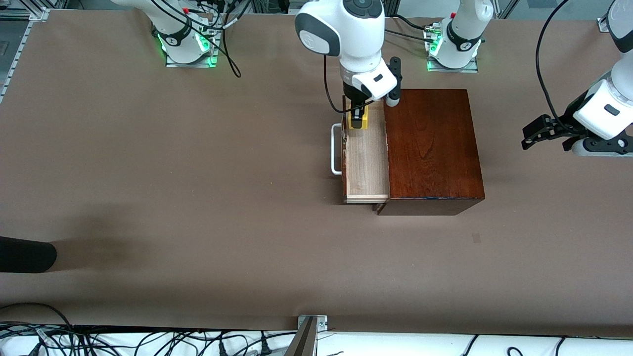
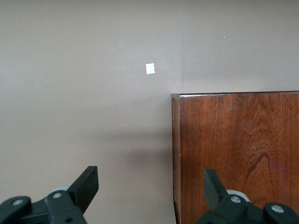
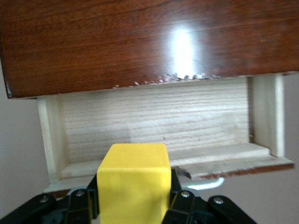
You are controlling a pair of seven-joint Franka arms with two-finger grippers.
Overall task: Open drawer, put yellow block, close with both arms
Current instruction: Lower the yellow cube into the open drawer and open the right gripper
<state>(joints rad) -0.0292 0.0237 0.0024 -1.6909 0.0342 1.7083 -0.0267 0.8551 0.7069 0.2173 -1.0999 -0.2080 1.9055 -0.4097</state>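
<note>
The reddish-brown wooden box [image 1: 430, 148] stands mid-table with its drawer [image 1: 366, 158] pulled out toward the right arm's end, white bar handle [image 1: 336, 148] outermost. My right gripper [image 1: 357, 116] is shut on the yellow block [image 1: 358, 120] and holds it over the drawer's end farther from the front camera. The right wrist view shows the block [image 3: 134, 182] between the black fingers [image 3: 176, 186], above the light-wood drawer floor [image 3: 159, 121] and beside the box top [image 3: 131, 42]. My left gripper [image 1: 528, 137] hangs open and empty past the box toward the left arm's end; it [image 2: 150, 179] looks down on a box corner [image 2: 238, 149].
A black rounded object [image 1: 24, 254] juts in at the table's edge toward the right arm's end. A small tape mark [image 1: 476, 238] lies on the brown tabletop nearer the front camera than the box. Cables [image 1: 148, 341] run along the near edge.
</note>
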